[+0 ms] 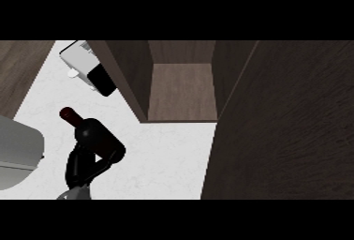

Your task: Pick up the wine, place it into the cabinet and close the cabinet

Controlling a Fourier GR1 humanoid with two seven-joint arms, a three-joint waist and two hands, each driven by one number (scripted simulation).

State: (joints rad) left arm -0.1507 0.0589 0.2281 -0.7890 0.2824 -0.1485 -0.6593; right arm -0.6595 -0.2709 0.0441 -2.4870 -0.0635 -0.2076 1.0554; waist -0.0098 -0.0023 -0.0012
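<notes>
Wine bottle (92,132), tilted, gripped by the curled left hand (83,168).

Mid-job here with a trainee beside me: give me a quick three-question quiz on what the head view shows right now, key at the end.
1. True or false: the cabinet stands open.
2. Where is the wine bottle? A) on the cabinet's shelf B) outside the cabinet, with the left robot hand curled round it C) hidden from view
3. Fill in: the bottle's red cap points toward the view's upper ____.
Key: 1 true; 2 B; 3 left.
</notes>
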